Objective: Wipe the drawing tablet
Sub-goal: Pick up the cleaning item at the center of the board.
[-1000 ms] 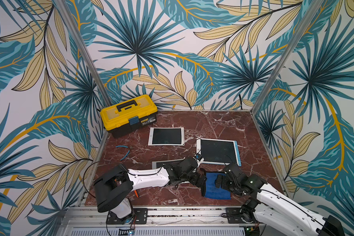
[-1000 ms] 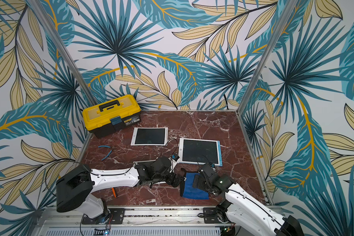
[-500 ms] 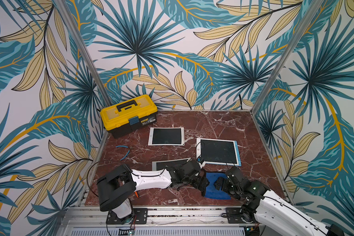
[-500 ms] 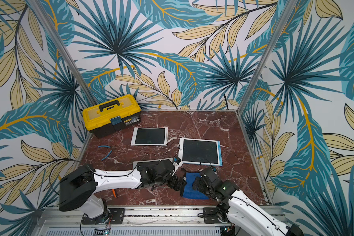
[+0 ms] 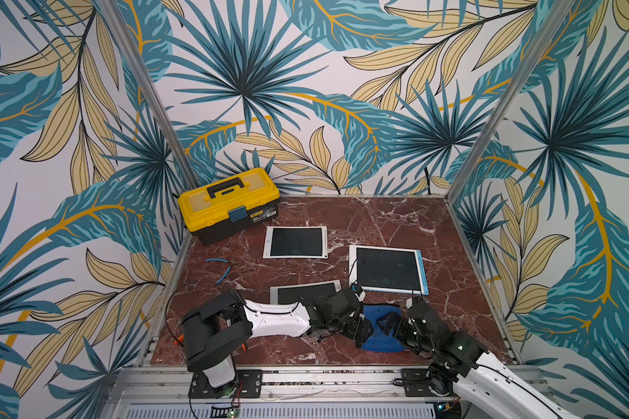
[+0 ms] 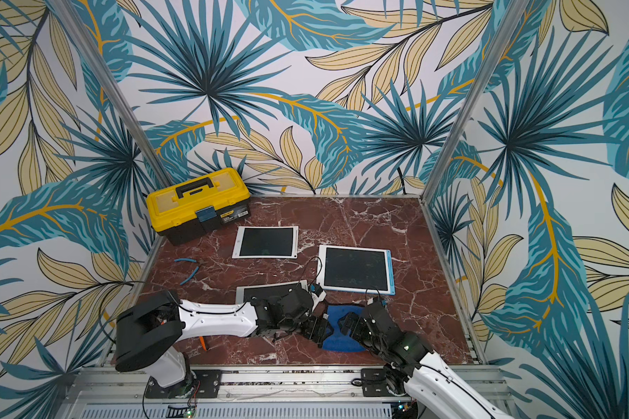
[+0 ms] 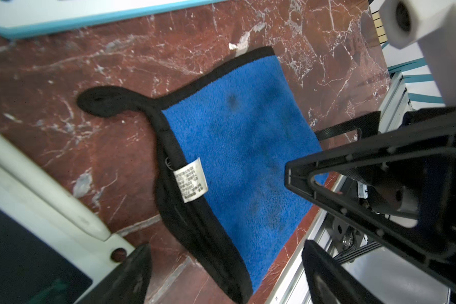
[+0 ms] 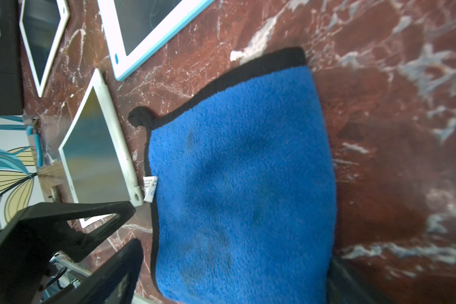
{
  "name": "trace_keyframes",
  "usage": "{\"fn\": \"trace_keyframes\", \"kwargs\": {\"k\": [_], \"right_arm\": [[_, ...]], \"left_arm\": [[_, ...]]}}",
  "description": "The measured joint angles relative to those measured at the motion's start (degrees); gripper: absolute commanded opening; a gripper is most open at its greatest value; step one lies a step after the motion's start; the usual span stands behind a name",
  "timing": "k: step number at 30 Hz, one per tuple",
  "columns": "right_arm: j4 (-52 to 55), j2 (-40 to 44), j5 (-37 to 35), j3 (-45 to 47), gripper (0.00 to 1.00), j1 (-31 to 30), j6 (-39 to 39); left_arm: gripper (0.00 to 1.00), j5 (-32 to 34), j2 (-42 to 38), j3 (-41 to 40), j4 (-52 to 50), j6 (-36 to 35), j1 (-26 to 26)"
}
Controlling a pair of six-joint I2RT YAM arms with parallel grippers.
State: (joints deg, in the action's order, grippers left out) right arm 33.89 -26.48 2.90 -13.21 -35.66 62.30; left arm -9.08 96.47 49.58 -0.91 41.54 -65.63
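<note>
Now the left tool (image 7: pixel 227 273) and the right tool (image 8: pixel 232 279) both stand open over the blue cloth (image 5: pixel 384 344) — better to pinch a thick fold at its black hem (image 7: pixel 169 147) before lifting. The nearest drawing tablet (image 5: pixel 305 292) lies on the surface (image 5: pixel 396 225) just beside the cloth; the yellow toolbox (image 5: pixel 229 203) is shut — contents hidden.

the cloth (image 8: pixel 242 184) is fuzzy blue terry, black-hemmed; the table (image 8: pixel 395 110) looks like glossy red marble; the tablet (image 5: pixel 302 293) at the cloth's ten o'clock has a smooth white plastic frame.
</note>
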Motion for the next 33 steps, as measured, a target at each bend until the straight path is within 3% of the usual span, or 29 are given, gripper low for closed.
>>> {"fn": "trace_keyframes", "kwargs": {"k": [4,8,17,26,33], "right_arm": [[2.4,3.4,1.1,0.4,0.99,0.0,1.3],[6.6,7.1,1.5,0.3,0.99,0.0,1.8],[10.9,10.2,2.1,0.0,0.99,0.0,2.0],[10.8,10.0,2.1,0.0,0.99,0.0,2.0],[11.5,11.2,2.2,0.1,0.99,0.0,2.6]], "left_arm": [[0.9,-0.5,1.2,0.6,0.3,1.4,-0.9],[0.82,-1.3,3.3,1.8,1.1,2.4,-1.3],[0.48,-2.4,6.6,3.1,2.1,3.1,-1.4],[0.35,-2.8,6.7,3.1,2.4,3.1,-1.3],[0.08,-3.7,6.7,1.1,3.3,2.7,1.0]]}}
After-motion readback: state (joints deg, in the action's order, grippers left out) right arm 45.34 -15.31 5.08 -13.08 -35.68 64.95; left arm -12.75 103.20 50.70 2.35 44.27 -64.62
